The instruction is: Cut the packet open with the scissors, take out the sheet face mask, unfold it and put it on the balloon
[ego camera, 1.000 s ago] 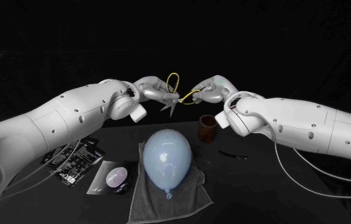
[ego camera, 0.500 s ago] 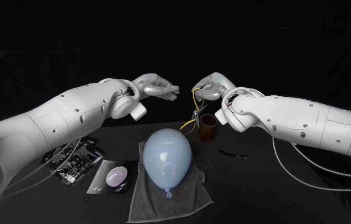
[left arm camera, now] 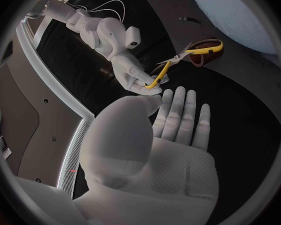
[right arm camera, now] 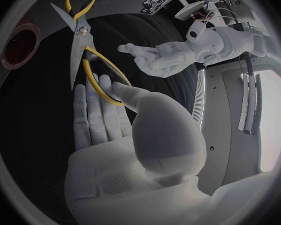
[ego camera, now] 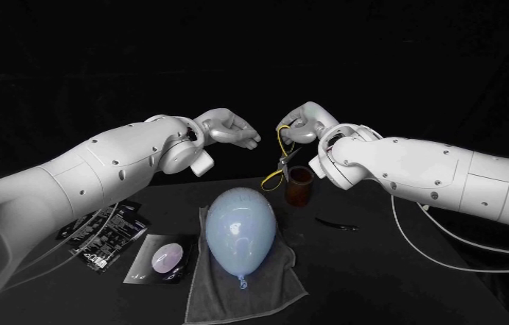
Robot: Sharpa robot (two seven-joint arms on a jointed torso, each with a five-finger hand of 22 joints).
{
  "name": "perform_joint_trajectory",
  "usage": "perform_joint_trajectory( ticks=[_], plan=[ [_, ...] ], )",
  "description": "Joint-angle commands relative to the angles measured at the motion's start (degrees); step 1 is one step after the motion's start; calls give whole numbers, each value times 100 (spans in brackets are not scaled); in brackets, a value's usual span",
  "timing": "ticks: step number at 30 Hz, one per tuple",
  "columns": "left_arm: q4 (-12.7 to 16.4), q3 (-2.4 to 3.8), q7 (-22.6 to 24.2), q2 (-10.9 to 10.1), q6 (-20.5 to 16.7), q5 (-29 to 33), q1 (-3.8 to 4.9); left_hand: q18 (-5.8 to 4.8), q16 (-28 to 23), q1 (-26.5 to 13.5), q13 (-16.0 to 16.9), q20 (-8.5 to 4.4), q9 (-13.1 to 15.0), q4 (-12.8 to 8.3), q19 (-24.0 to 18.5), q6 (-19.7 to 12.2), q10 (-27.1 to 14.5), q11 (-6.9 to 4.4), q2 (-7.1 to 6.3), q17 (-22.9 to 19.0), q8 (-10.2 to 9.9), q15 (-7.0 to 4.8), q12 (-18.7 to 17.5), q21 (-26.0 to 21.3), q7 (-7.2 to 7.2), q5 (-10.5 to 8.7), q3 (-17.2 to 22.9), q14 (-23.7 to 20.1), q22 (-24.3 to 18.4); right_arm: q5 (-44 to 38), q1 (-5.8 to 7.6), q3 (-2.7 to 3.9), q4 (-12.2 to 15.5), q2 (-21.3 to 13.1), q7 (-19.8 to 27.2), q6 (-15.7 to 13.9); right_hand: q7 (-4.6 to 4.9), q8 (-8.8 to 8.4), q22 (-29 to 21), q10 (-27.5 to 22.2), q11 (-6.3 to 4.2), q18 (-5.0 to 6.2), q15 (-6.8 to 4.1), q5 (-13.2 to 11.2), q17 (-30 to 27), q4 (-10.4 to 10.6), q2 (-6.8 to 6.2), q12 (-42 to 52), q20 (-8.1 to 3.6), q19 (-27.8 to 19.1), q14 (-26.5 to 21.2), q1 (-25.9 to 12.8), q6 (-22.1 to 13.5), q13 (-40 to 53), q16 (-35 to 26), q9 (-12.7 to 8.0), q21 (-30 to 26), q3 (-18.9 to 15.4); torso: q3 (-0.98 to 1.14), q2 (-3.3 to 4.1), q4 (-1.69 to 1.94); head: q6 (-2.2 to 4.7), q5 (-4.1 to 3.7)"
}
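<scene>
My right hand (ego camera: 304,127) holds the yellow-handled scissors (ego camera: 283,161) by one handle loop, and they hang down above a brown cup (ego camera: 300,185). The right wrist view shows that loop (right arm camera: 105,80) hooked over my fingers (right arm camera: 93,110), with the thumb against it. My left hand (ego camera: 227,128) hovers open a short way to the left of the scissors, touching nothing. Its palm and straight fingers (left arm camera: 178,117) face the right hand (left arm camera: 127,65) and the scissors (left arm camera: 185,59). The pale blue balloon (ego camera: 242,225) lies on a grey towel (ego camera: 273,284). A dark packet (ego camera: 161,257) with a pale oval picture lies left of the towel.
A second black printed packet (ego camera: 106,234) lies at the table's left, partly under my left arm. A small dark strip (ego camera: 340,224) lies to the right of the balloon. The brown cup (right arm camera: 18,45) stands to the right of the balloon's far end.
A second ago both hands met on the scissors. The left hand has let go and stayed about where it was. The scissors have swung down and now hang from the right hand.
</scene>
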Motion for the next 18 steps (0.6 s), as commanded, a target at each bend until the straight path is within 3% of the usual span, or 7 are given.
perform_joint_trajectory(
  ticks=[1, 5, 7, 9, 11, 15, 18],
  plan=[
    [-18, -13, 28, 29, 85, -204, -25, 47, -28, -227, 5, 8, -15, 41, 19, -95, -75, 21, -576, -16, -68, 63, -42, 30, 175, -11, -422, -17, -4, -246, 66, 17, -34, 8, -56, -155, -33, 40, 5, 225, -195, 50, 14, 11, 9, -27, 69, -10, 13, -34, 40, 5, 21, 4, -29, 217, 36, 9, -2, -1, -1, 4, -19],
    [-28, -59, 40, 65, 150, -420, -76, 4, -64, -392, 9, 7, -36, 107, -60, -160, -167, 21, -962, -42, -117, 83, -81, 9, 137, -13, -899, -74, -16, -272, 136, 30, -71, 21, -42, -191, -34, 39, 22, 226, -196, 50, 12, 11, 13, -32, 68, -10, 13, -45, 42, 0, 22, 4, -31, 225, 51, 15, -3, -1, 7, 0, -33],
    [-36, -72, 45, 91, 157, -543, -108, -26, -103, -367, 8, 7, -55, 111, -118, -245, -245, 56, -1031, -64, -168, 112, -98, -8, 75, -12, -1109, -144, -22, -278, 162, 39, -74, 23, -31, -209, -34, 39, 22, 226, -196, 50, 12, 11, 13, -32, 68, -10, 13, -45, 42, 0, 22, 4, -31, 225, 51, 15, -4, -1, 9, -7, -41],
    [-65, -82, 49, 132, 133, -684, -147, -48, -167, -269, 4, 5, -74, 104, -186, -326, -367, 123, -1019, -100, -218, 170, -108, -24, 0, -15, -1364, -268, -27, -281, 191, 52, -65, 22, -16, -229, -34, 39, 22, 226, -196, 50, 12, 11, 13, -32, 68, -10, 13, -45, 42, 0, 22, 4, -31, 225, 51, 15, -6, 1, 3, -1, -49],
    [-118, -91, 41, 188, 77, -813, -193, -71, -185, -72, 13, 5, -94, 136, -270, -401, -475, 186, -875, -139, -274, 212, -83, -39, -98, -11, -1868, -352, -32, -284, 231, 65, -46, 15, -3, -250, -35, 38, 37, 227, -197, 50, 12, 11, 15, -38, 67, -11, 12, -55, 43, -3, 22, 4, -34, 231, 65, 22, -7, 1, 3, 0, -52],
    [-239, -100, 18, 291, -104, -959, -283, -91, -183, 384, 13, 9, -148, 265, -340, -501, -613, 207, -584, -210, -364, 249, -77, -40, -127, -11, -2869, -464, -34, -287, 319, 91, 19, -10, 19, -288, -35, 37, 47, 227, -197, 50, 11, 11, 17, -41, 66, -12, 12, -61, 43, -5, 23, 4, -35, 235, 73, 26, -5, 4, 1, 7, -63],
    [-344, -102, 5, 368, -295, -1021, -341, -86, -175, 621, 12, 6, -179, 314, -333, -561, -697, 197, -442, -249, -409, 248, -72, -33, -143, -12, -3306, -499, -32, -288, 388, 105, 95, -35, 26, -304, -35, 37, 47, 227, -197, 50, 11, 11, 17, -41, 66, -12, 12, -61, 43, -5, 23, 4, -35, 235, 73, 26, -8, 3, -4, 18, -63]
  ],
)
